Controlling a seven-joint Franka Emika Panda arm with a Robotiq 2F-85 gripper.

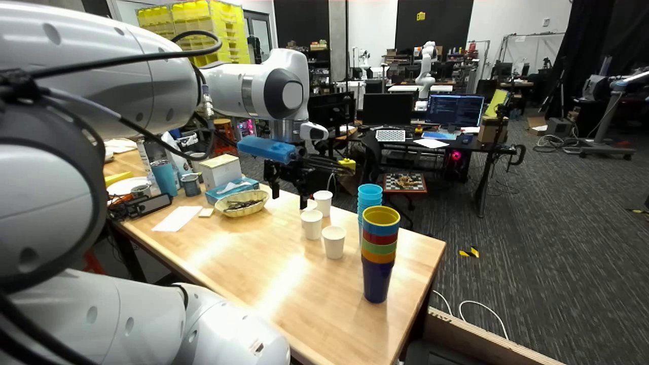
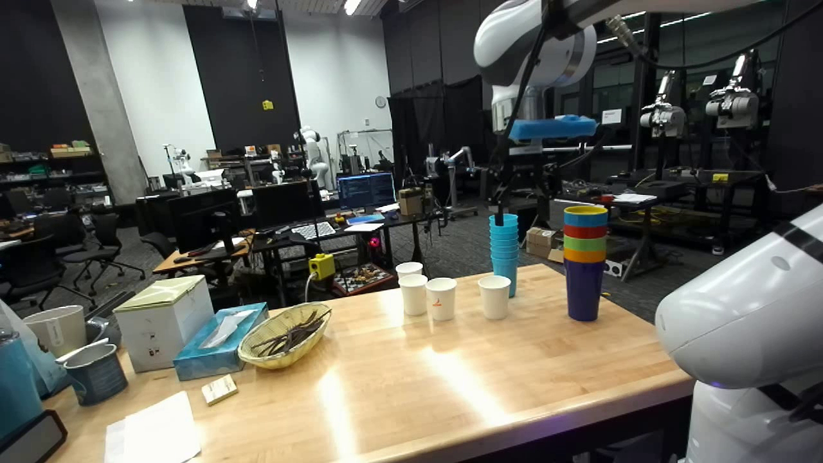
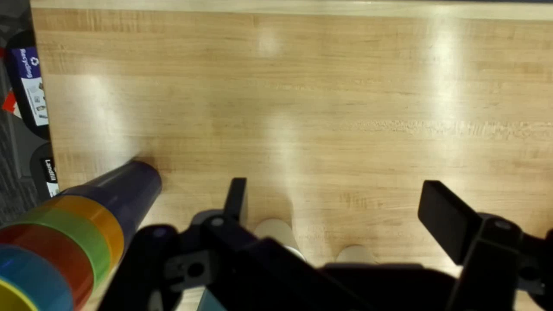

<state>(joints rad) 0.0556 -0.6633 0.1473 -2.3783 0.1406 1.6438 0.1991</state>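
My gripper (image 1: 289,196) is open and empty, pointing down above the table. It also shows in an exterior view (image 2: 522,209), and its two black fingers stand wide apart in the wrist view (image 3: 335,198). Several white paper cups (image 1: 312,225) (image 2: 494,299) stand upright below it; parts of two white cups (image 3: 278,232) show between the fingers. A light blue cup stack (image 1: 369,195) (image 2: 504,254) stands beside them, mostly hidden in the wrist view. A multicoloured cup stack (image 1: 379,253) (image 2: 584,270), purple at the bottom and yellow inside the top, also shows in the wrist view (image 3: 97,220).
The wooden table (image 1: 243,258) also holds a wicker basket (image 2: 286,337) with dark sticks, a blue tissue box (image 2: 215,350), a white box (image 2: 168,328), papers (image 2: 157,427), a small pad (image 2: 219,390) and mugs (image 2: 96,376). The table's end edge lies near the multicoloured stack.
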